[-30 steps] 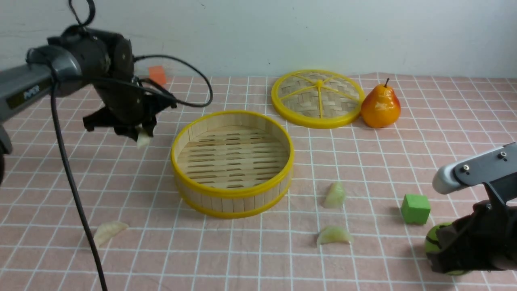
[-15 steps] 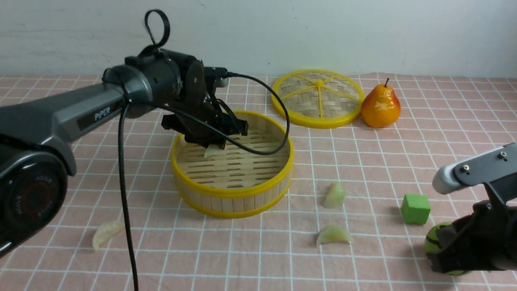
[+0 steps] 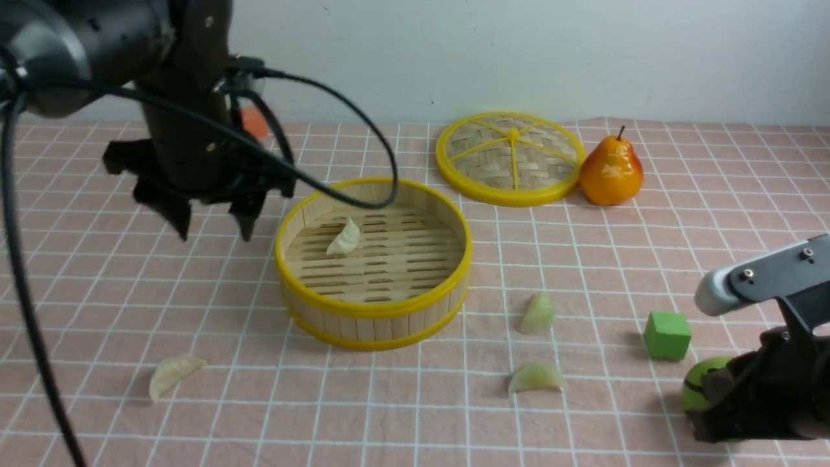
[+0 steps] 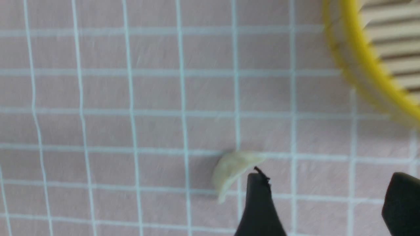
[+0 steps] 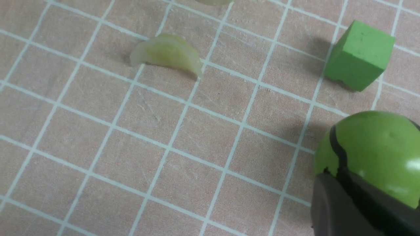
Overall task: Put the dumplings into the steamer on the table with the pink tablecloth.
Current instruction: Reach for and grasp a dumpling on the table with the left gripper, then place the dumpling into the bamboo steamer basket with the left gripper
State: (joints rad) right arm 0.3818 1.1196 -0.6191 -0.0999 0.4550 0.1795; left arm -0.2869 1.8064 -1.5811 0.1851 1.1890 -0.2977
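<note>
Front view: one pale cream pleated dumpling (image 3: 344, 238) lies inside the round bamboo steamer with yellow rims (image 3: 373, 324) on the pink grid tablecloth (image 3: 583, 259). Three wait outside: a second cream dumpling (image 3: 172, 373) at seven o'clock and two pale green dumplings (image 3: 537, 313) at four o'clock. The left gripper (image 3: 214, 220) hovers at nine o'clock.

Left wrist view: its fingers are spread and empty.

Right wrist view: the right gripper (image 5: 331, 196) has its fingers together, beside a green ball (image 5: 370, 144).

On the tablecloth (image 3: 583, 259) the steamer (image 3: 373, 327) stands mid-table, one dumpling (image 3: 344, 239) inside it. Behind-right lies the lid (image 3: 509, 157), the pear (image 3: 611, 170) just beside its right. A second dumpling (image 3: 537, 313) lies right of the steamer, a third dumpling (image 3: 537, 377) before that, a fourth dumpling (image 3: 174, 373) front-left. The cube (image 3: 666, 335) and ball (image 3: 695, 388) sit far right
</note>
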